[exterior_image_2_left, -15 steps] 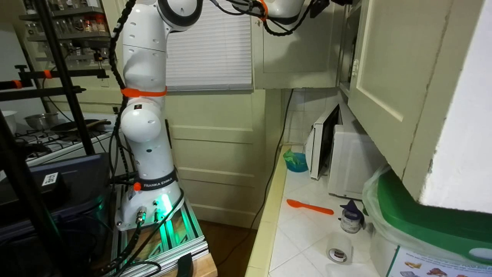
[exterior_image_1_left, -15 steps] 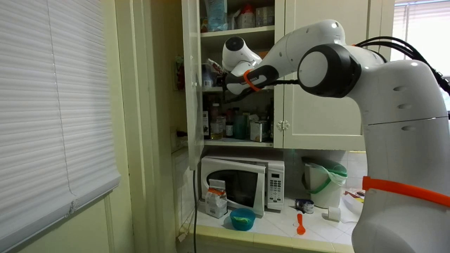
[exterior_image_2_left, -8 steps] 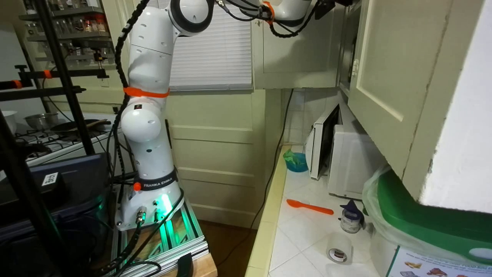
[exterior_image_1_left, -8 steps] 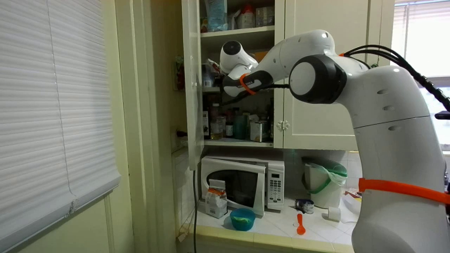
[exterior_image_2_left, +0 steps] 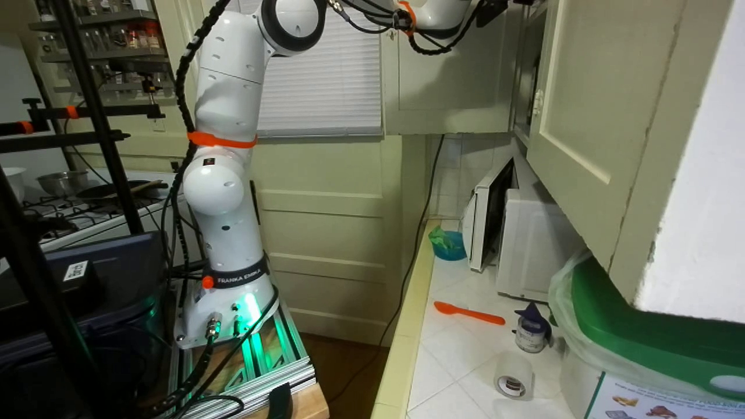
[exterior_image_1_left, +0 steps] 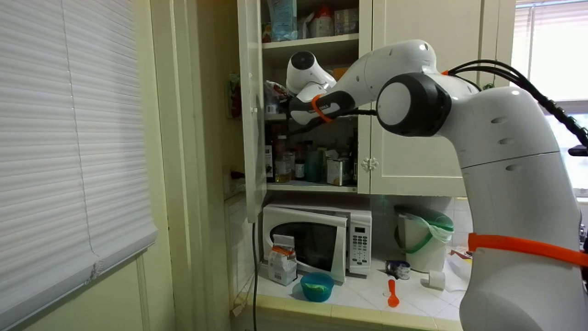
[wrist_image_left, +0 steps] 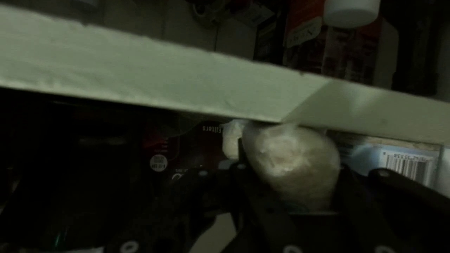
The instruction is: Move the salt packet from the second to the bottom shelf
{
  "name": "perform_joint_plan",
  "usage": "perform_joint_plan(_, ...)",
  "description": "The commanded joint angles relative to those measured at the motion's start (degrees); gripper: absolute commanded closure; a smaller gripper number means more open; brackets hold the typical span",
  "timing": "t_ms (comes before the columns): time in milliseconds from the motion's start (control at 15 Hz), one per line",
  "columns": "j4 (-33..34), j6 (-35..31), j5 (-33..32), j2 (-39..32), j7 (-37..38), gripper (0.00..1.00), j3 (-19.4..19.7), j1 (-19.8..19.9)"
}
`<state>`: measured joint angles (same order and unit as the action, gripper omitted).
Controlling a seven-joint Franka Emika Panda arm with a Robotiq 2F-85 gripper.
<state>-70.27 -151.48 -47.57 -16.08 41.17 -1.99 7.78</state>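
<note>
In the dark, upside-down wrist view, a pale crinkled packet [wrist_image_left: 295, 161], which I take for the salt packet, is squeezed between the black fingers of my gripper [wrist_image_left: 294, 165], with one finger against each side. It sits at the second shelf's front board [wrist_image_left: 175, 73]. In an exterior view, the hand reaches in at the second shelf [exterior_image_1_left: 274, 117], largely hidden by the white wrist. A foil-like wrapper [exterior_image_1_left: 275, 89] with red parts shows beside it; whether this is the same packet I cannot tell. Below lies the bottom shelf [exterior_image_1_left: 312, 187], crowded with bottles and boxes.
The open cupboard door [exterior_image_1_left: 251, 110] stands close to the hand. A bottle [exterior_image_1_left: 282, 158] and a white box [exterior_image_1_left: 337, 171] fill parts of the bottom shelf. Under the cupboard are a microwave [exterior_image_1_left: 358, 243] and a blue bowl [exterior_image_1_left: 317, 287]. Behind the packet is a dark red filter box [wrist_image_left: 197, 147].
The arm has dipped slightly and leaned toward the cupboard, then almost stopped. The foil-like wrapper beside the hand has shifted left and shows more of itself.
</note>
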Motion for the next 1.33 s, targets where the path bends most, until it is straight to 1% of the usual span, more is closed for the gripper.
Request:
perform_joint_plan(0, -4.2, -0.8, 1.2, 2.9, -0.2, 0.93, -0.4, 0.7)
perform_joint_plan(133, -6.7, -1.8, 2.1, 4.5, -1.0, 0.94, -0.8, 1.1)
perform_joint_plan(200, -7.9, -2.5, 2.3, 5.3, -0.9, 0.96, -0.8, 1.3)
perform_joint_plan(467, -15.4, -6.9, 4.2, 10.2, -1.6, 0.94, -1.2, 2.5)
perform_joint_plan(733, -22.8, -11.9, 4.6, 15.1, -0.8, 0.94, -0.6, 3.2)
perform_joint_plan(1000, -28.8, -16.3, 5.3, 19.3, -0.8, 0.94, 0.0, 3.7)
perform_joint_plan(1133, -31.4, -18.6, 4.4, 21.5, 0.5, 0.94, 0.5, 3.9)
perform_joint_plan(1267, -34.4, -20.2, 5.4, 23.7, 0.5, 0.94, 0.9, 3.9)
